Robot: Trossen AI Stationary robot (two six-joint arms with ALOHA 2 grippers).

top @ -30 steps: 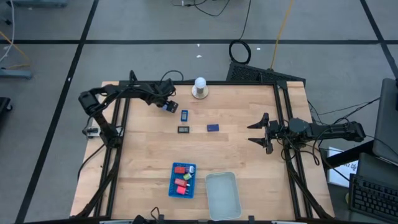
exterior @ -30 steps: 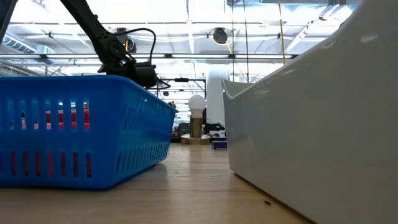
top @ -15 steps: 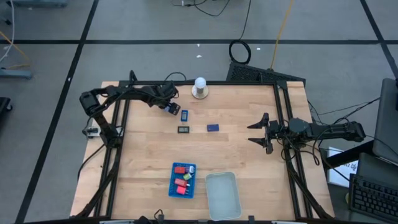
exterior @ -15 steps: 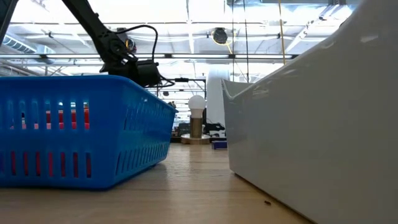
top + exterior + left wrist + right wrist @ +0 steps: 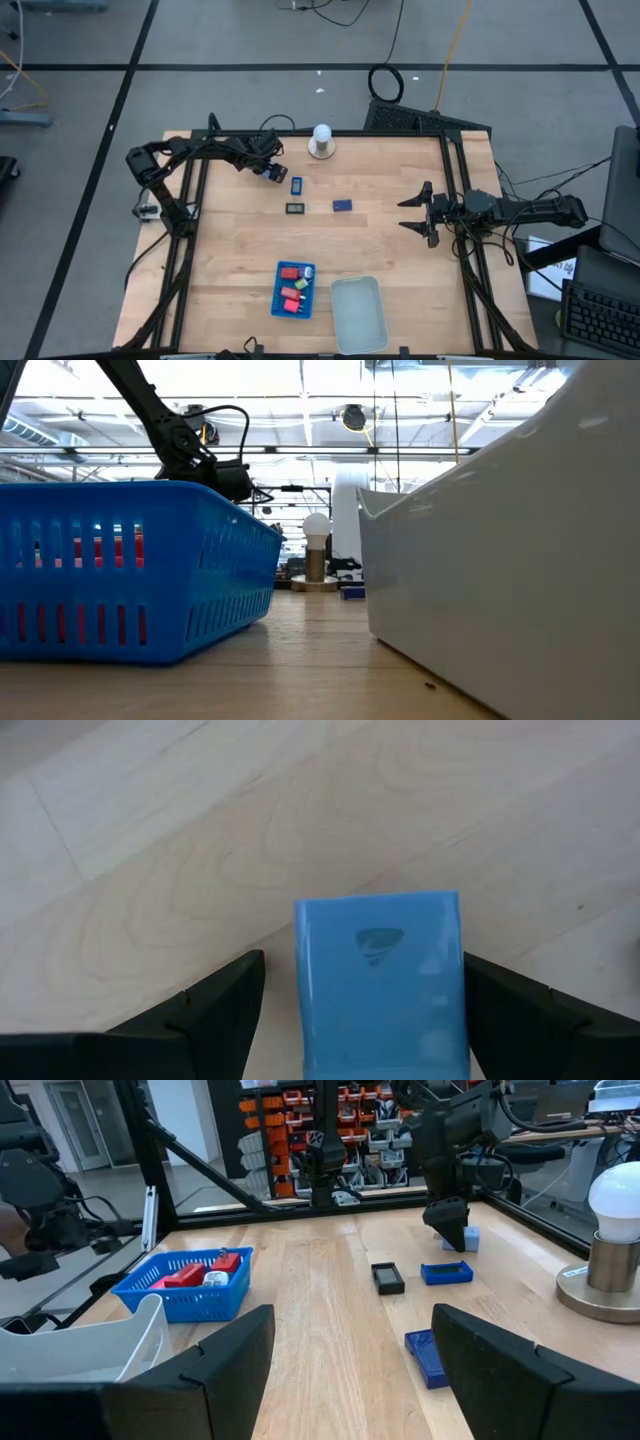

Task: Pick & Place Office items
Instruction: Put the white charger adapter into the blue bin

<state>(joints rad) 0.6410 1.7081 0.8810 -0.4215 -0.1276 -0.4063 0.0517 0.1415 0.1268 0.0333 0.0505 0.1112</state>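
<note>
The left gripper (image 5: 275,171), fingers spread, straddles the light blue rectangle (image 5: 296,184), to the left of the white ball lamp (image 5: 321,139) on the worktop (image 5: 400,250). This looks like the approach to a pick (nothing is held). Next it must close on the piece. The right gripper (image 5: 415,214) waits, fingers apart, well to the lamp's right.

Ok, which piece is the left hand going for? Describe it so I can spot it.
Start at the white ball at the table's far edge. To its left, slightly in front, lies a light blue rectangle, with the open left hand straddling it. Its neighbours differ: a black piece and a dark blue piece.
</note>
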